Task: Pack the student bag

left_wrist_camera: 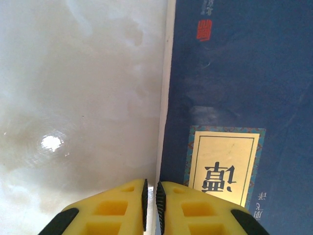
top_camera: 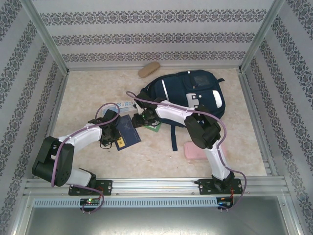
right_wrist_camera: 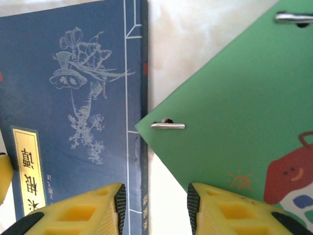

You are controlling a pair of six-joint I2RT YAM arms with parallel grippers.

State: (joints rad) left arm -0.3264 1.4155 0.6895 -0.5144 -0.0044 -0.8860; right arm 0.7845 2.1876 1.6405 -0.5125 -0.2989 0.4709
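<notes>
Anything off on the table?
Nothing damaged or spilled. The blue book lies askew beside the green notebook; a strap of the student bag trails loose near the pink case.

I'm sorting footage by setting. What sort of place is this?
Likely a staged robot test booth, not a real room: aluminium frame posts, wallpaper-patterned panels around the table, and robot arms bolted to a rail.
</notes>
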